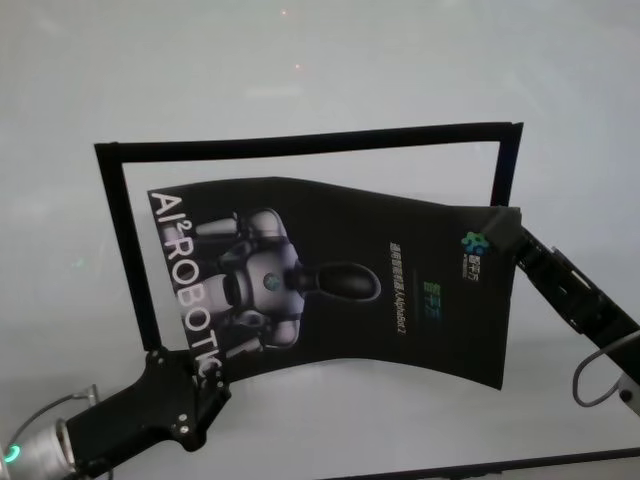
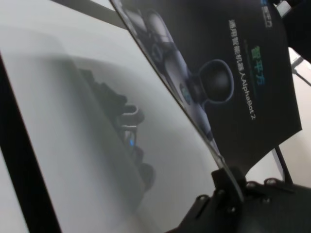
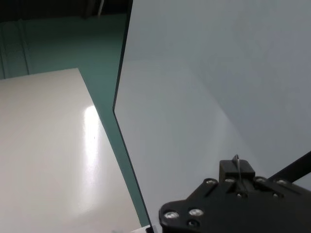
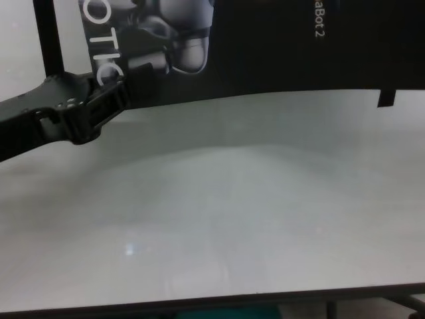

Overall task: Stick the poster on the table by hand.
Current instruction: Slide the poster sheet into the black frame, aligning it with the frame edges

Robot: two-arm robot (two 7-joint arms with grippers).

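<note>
Big smooth white-grey table (image 1: 300, 70) fills everything, with the glossy black poster (image 1: 400, 300) of a white robot held bowed above it, inside thin black strips (image 1: 310, 140). Blocky black left gripper (image 1: 200, 385) pinches its near-left corner; right gripper (image 1: 497, 225) clamps the far-right corner.

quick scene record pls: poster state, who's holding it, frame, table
poster: poster lifted off the table, bowed, printed side up
left gripper: left gripper shut on the poster's near-left corner by the big white lettering
right gripper: right gripper shut on the poster's far-right corner by the logo
tape frame: black tape frame flat on the table, visible on the far, left and right sides
table: table, poster not yet pressed down inside the frame
</note>
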